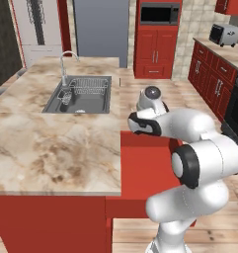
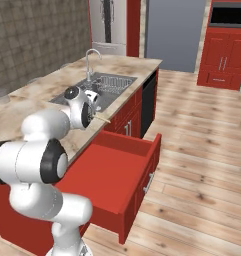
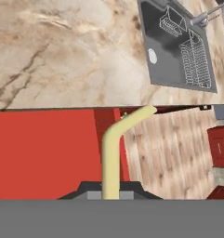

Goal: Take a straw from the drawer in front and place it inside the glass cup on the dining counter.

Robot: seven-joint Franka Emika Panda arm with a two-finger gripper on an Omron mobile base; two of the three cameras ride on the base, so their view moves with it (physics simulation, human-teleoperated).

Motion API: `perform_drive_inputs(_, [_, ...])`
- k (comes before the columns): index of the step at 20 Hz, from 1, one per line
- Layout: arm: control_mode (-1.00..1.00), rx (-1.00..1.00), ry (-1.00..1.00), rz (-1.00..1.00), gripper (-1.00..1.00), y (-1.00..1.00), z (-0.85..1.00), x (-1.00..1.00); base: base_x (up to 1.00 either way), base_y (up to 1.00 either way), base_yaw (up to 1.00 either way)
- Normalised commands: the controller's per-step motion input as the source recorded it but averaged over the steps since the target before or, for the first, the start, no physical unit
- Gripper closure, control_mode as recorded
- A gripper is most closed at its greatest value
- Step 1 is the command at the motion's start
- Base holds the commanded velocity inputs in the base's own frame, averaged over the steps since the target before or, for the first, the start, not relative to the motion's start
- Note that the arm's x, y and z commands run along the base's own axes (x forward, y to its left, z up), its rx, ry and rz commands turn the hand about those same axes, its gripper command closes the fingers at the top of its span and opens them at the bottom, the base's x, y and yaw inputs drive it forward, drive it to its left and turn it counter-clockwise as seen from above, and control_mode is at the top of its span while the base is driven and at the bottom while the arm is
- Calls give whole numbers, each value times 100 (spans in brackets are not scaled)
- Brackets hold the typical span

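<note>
Drawer (image 2: 123, 172) is standing pulled open nearest the base. Gripper (image 2: 95, 115) is hovering above it at the dining counter (image 1: 51, 143) edge, jaws clamped tight on the straw (image 3: 114, 148). Pick looks done; carry and drop into the glass cup (image 2: 2, 96), sitting far left, are remaining.

straw (image 3: 110, 158) bottom end hidden between the gripper (image 3: 110, 194) tips, its long bent upper part plain in the hand view, drawer (image 2: 123, 172) inside partly hidden behind the arm, its front too
</note>
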Motion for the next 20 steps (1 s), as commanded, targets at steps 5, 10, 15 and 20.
perform_drive_inputs(5, [-100, 10, -22, -12, 100, 2, 28, 0, 0, 0, 0])
perform_drive_inputs(10, [-100, 13, -17, -14, 100, 0, 33, 0, 0, 0, 0])
perform_drive_inputs(15, [-100, 17, -9, -16, 100, 0, 44, 0, 0, 0, 0])
perform_drive_inputs(20, [-100, 19, -5, -16, 100, 0, 38, -1, 0, 0, 0])
